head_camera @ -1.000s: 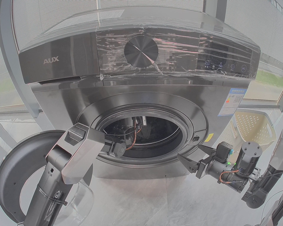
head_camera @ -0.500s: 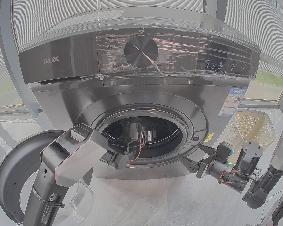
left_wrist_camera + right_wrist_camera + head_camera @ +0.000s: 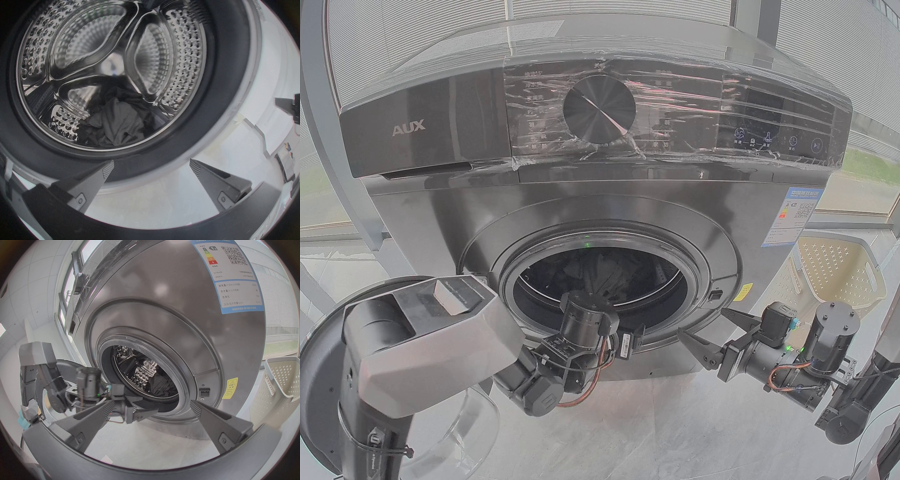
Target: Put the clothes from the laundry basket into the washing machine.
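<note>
The washing machine (image 3: pixel 600 200) gleams dark gunmetal grey, brushed metal all over. Inside, the drum (image 3: pixel 184 62) shines silver, peppered with rows of tiny holes and ringed by a black rubber seal (image 3: pixel 225 78). And the clothes (image 3: pixel 120 123) in there are plain charcoal. On the right, the laundry basket (image 3: pixel 837 269) is cream, dotted with perforations. There's a blue-and-white label (image 3: pixel 800 215) and a small yellow sticker (image 3: pixel 743 292) on the machine's front.

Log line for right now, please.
left gripper: open, empty, before drum mouth | right gripper: open, empty | clothes: dark pile in drum | laundry basket: beside washing machine
</note>
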